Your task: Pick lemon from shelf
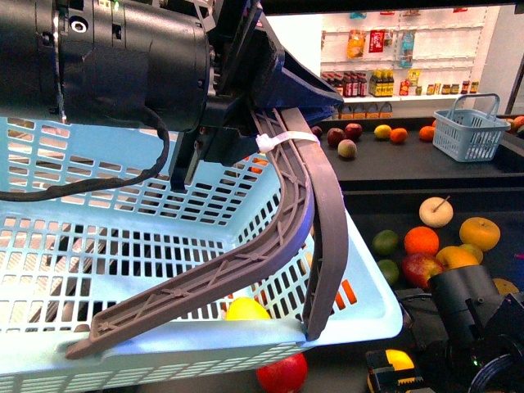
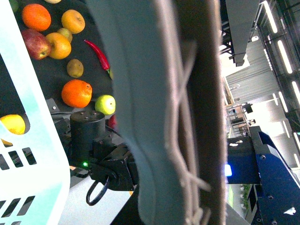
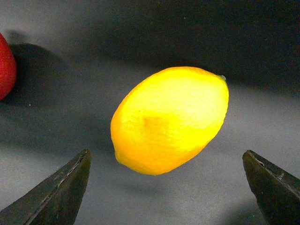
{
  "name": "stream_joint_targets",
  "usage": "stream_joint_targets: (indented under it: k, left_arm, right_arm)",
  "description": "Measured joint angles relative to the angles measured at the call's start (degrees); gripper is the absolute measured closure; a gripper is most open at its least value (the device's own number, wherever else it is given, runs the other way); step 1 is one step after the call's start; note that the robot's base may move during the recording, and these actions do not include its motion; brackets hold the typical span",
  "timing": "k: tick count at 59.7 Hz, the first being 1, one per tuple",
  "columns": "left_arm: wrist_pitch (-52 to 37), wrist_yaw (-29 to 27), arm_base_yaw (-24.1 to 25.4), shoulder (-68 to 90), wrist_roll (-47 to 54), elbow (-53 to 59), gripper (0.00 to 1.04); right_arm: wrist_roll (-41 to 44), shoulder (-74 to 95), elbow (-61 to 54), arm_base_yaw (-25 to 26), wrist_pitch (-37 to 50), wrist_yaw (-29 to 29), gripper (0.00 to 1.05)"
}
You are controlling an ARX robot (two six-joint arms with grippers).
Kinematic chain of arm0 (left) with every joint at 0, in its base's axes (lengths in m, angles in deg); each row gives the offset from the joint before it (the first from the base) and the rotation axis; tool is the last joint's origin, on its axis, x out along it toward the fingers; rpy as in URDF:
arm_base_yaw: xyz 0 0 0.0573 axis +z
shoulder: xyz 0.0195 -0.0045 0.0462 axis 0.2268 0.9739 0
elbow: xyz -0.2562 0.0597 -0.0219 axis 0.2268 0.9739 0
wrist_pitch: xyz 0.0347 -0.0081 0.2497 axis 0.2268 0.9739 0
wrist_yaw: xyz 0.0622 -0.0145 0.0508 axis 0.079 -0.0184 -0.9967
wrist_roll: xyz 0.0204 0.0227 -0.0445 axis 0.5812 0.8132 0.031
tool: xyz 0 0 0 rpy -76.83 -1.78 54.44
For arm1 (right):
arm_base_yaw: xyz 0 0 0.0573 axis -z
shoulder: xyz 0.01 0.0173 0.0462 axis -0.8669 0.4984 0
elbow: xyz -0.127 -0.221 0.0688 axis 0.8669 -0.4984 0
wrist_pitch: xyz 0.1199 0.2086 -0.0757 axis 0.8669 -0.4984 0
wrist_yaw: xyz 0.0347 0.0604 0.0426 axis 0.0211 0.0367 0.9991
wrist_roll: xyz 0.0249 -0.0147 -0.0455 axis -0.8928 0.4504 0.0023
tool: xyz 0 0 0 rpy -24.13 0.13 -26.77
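1. Location. The lemon [image 3: 171,119] lies on its side on the dark tray floor of the shelf [image 3: 70,117] and fills the middle of the right wrist view. Only a red fruit [image 3: 4,65] shows near it, at the picture's edge and not touching.
2. Right end effector. The right gripper [image 3: 165,153] is spread wide and holds nothing. Its two dark fingers [image 3: 65,187] flank the lemon, one on each side, with a clear gap to the skin.
3. Left end effector. The left gripper [image 1: 258,123] is clamped on the grey handle [image 1: 323,237] of the light-blue basket [image 1: 368,315], which hangs in front of the robot.
4. Handling properties (judged). The lemon is light, firm, and not fragile under moderate force. The skin is smooth and glossy and the form is oval, so expect it to roll or slip out of an off-centre grip.
5. Grip point (judged). Close across the short axis at the widest part of the belly. Keep the pads level with the midline and off the tapered ends.
6. Obstructions.
   - Nothing stands between the fingers and the lemon.
   - The red fruit is the nearest thing that could be nudged.
   - In the front view the basket covers most of the near tray, so the lemon cannot be placed there with certainty.
   - The right arm [image 1: 467,319] works low beside the basket's corner.
   - Loose fruit, including an orange [image 1: 422,240], lies beyond that arm.
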Motion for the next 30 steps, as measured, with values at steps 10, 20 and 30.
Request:
stream_joint_targets:
  k: [10, 20, 30]
  left_arm:
    - [0.0, 0.0, 0.0, 0.0, 0.0, 0.0, 0.98]
    - [0.0, 0.0, 0.0, 0.0, 0.0, 0.0, 0.98]
    - [0.0, 0.0, 0.0, 0.0, 0.0, 0.0, 0.98]
  right_arm:
    - [0.8, 1.3, 0.8, -0.6, 0.0, -0.5, 0.07]
    - [0.9, 3.3, 3.3, -1.1, -0.7, -1.6, 0.07]
    - [1.6, 6.6, 6.0, -1.0, -0.7, -3.9, 0.07]
